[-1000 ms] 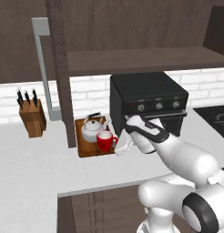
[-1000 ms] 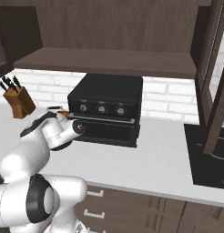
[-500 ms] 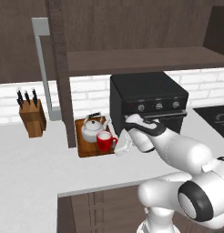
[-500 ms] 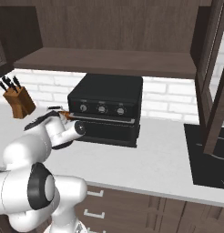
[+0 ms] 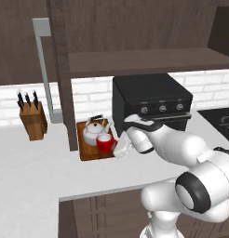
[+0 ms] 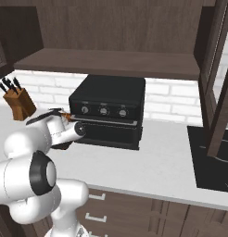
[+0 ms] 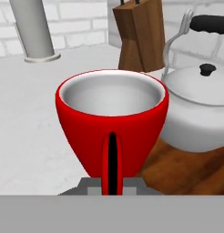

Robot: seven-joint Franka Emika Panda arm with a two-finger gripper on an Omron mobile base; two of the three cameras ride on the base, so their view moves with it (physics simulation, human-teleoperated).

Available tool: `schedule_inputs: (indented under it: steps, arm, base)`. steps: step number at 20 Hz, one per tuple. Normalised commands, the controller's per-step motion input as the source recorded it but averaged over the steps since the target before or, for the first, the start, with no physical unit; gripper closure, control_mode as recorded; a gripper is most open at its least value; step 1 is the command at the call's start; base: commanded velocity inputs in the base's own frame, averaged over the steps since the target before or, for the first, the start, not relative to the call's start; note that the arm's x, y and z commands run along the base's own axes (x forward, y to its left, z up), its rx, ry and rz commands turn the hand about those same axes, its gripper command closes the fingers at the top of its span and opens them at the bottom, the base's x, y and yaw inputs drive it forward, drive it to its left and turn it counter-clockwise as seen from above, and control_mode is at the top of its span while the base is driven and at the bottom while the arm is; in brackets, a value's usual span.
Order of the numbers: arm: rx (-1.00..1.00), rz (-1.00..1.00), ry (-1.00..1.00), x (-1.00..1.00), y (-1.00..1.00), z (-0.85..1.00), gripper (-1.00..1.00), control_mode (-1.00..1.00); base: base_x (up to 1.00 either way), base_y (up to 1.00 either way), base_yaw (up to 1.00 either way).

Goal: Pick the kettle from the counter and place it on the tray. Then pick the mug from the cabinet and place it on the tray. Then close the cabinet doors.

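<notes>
Left base view, centre left: the tray (image 5: 90, 153) lay flat on the counter (image 5: 37, 172), just right of the open cabinet door (image 5: 60, 79) with its long grey bar handle (image 5: 44, 69). The kettle (image 5: 94, 131) stood upright on the tray's rear half. The mug (image 5: 105, 143) was held upright just over the tray's front right part, just beside the kettle, perhaps touching it; I could not tell.

The gripper (image 5: 122, 148) sat at the mug's right side, low over the tray's right edge, at frame centre. The white arm ran from the lower right up to it.

Hand view: the mug (image 7: 112, 123) took the frame's middle, its handle facing the camera and dropping straight down between the two finger tips (image 7: 92, 185) at the bottom edge. The fingers stood narrow, closed on the mug's handle. The kettle (image 7: 200, 109) was at the right, lid knob and dark handle showing at the upper right, with the tray's brown wood (image 7: 186, 173) under both. The knife block (image 7: 139, 34) stood at the top centre, beyond the mug, on the white counter (image 7: 27, 118). The base of the grey bar handle (image 7: 34, 32) was at the upper left.

Right base view: the arm crossed the left side of the frame. The knife block (image 6: 18, 102) stood at the left, the black countertop oven (image 6: 109, 109) at centre. The cabinet (image 6: 106, 62) shelf ran across the upper part, a door (image 6: 220, 83) hung open at the right edge.
</notes>
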Motion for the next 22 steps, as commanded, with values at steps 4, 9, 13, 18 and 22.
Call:
schedule_inputs:
  steps: [4, 9, 13, 18, 22]
  arm:
    - [0.0, 0.0, 0.01, 0.14, 0.03, -0.12, 1.0, -1.0]
    - [0.0, 0.0, 0.02, 0.06, 0.01, -0.12, 1.0, -1.0]
    - [0.0, 0.0, 0.1, 0.0, 0.03, -0.19, 1.0, -1.0]
    - [0.0, 0.0, 0.1, 0.0, 0.02, -0.21, 1.0, -1.0]
    - [0.0, 0.0, 0.04, 0.09, 0.0, -0.07, 1.0, -1.0]
  base:
    - [0.0, 0.0, 0.0]
    - [0.0, 0.0, 0.0]
    - [0.0, 0.0, 0.0]
    - [0.0, 0.0, 0.0]
    - [0.0, 0.0, 0.0]
